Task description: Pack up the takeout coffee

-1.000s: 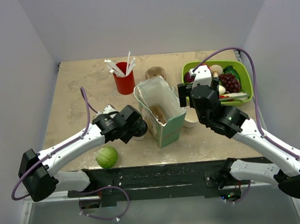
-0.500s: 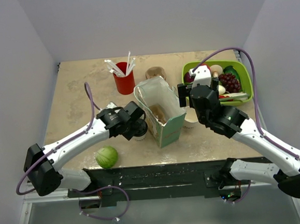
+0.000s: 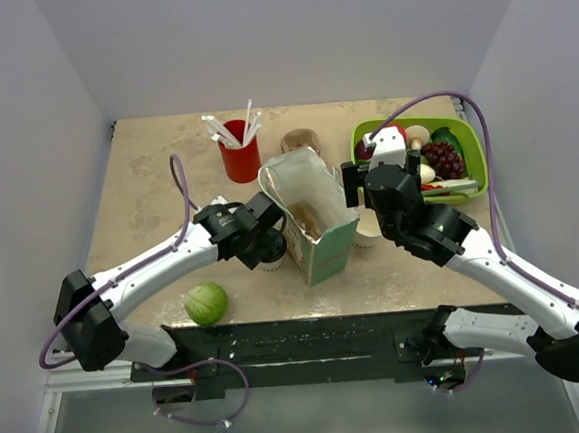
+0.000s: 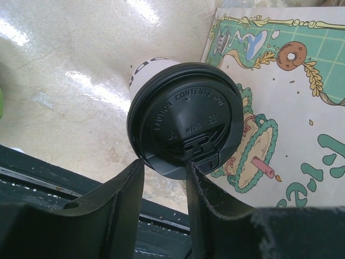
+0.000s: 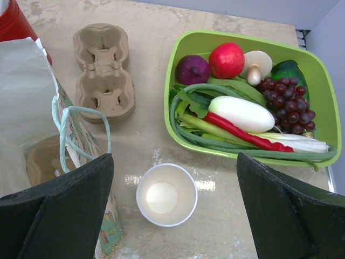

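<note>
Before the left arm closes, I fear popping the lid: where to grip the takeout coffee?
I'd take the cup's white wall below the black lid, from the side away from the paper bag, which crowds its other side; the lid could pull off.

Top camera looks down; both close wrist cameras share the bag (image 3: pixel 322 244).

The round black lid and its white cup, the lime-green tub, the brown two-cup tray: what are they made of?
The round black lid looks like moulded plastic, semi-gloss, with raised lettering. The white cup seems matte paper. The lime-green tub is likely smooth plastic, its corners rounded. The brown two-cup tray looks like pressed paper pulp, dull and rough.
</note>
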